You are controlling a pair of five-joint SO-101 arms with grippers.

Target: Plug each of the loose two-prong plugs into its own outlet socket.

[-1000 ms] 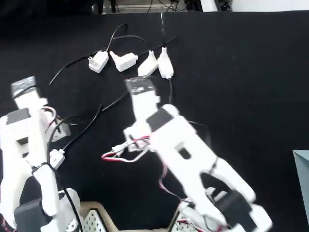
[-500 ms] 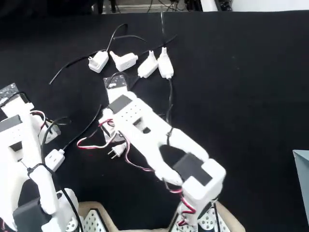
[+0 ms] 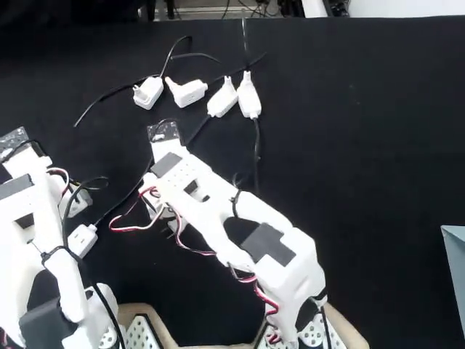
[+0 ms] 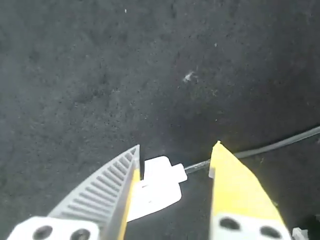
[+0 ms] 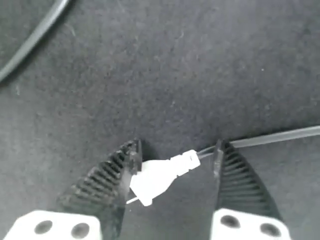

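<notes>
My right gripper (image 5: pixel 177 143) stands open low over the black mat, and a white two-prong plug (image 5: pixel 161 175) lies between its fingers, close to one of them, with its black cable running off to the side. The same plug (image 3: pixel 176 227) peeks out from under the right arm in the high view. Over at the left, my left gripper (image 4: pixel 177 147) is open as well, with a white outlet socket (image 4: pixel 152 189) on the mat between its fingers. That socket (image 3: pixel 77 201) is partly hidden by the left arm.
Several white connectors with black cables lie in a row at the back: (image 3: pixel 148 92), (image 3: pixel 186 91), (image 3: pixel 222 98), (image 3: pixel 249 98). Loose cables cross the mat between them and the arms. A teal object (image 3: pixel 455 254) shows at the right edge.
The right arm has swung left and down, bringing its gripper over the loose plug. The left arm shifted a little to the left early on, then held still.
</notes>
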